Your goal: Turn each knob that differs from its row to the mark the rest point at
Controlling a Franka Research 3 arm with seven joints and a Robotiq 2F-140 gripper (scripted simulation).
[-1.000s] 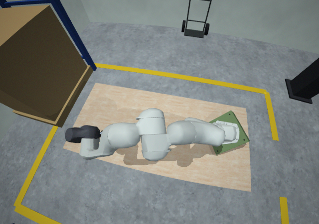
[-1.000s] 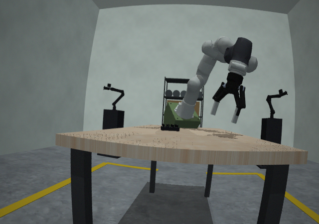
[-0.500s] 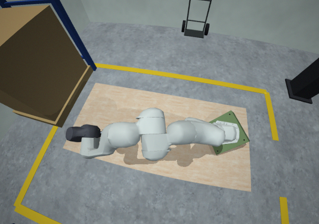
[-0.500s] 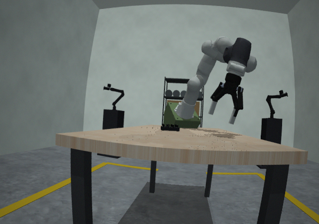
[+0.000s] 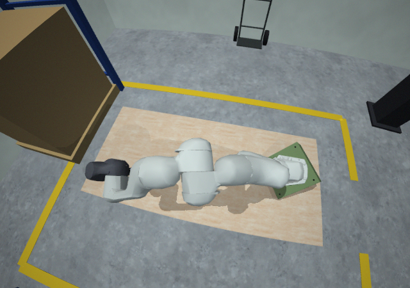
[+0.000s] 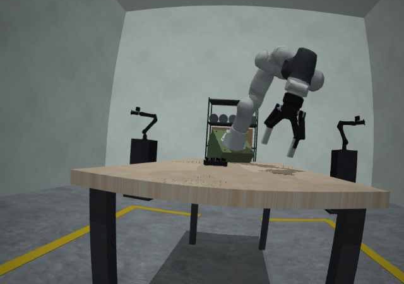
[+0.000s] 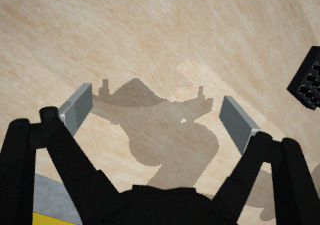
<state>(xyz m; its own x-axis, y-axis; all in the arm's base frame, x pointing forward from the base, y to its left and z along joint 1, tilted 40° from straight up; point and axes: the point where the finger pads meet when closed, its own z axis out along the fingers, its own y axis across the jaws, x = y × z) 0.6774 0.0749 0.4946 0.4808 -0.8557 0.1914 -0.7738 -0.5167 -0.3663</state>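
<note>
The knob box (image 6: 215, 161) is a small black block standing on the wooden table, far from the camera in the exterior view. In the wrist view only its corner (image 7: 306, 80) shows at the right edge, with dark knobs too small to read. In the top view the arm hides it. My gripper (image 6: 280, 142) hangs high above the table, to the right of the box, tilted. Its fingers stand wide open with nothing between them (image 7: 157, 116); only bare table top and the gripper's shadow lie below.
The arm's green base (image 6: 228, 149) stands behind the box. The table's edge with grey floor and a yellow line (image 7: 50, 215) shows at the wrist view's lower left. A large brown crate (image 5: 49, 80) stands beside the table's left end.
</note>
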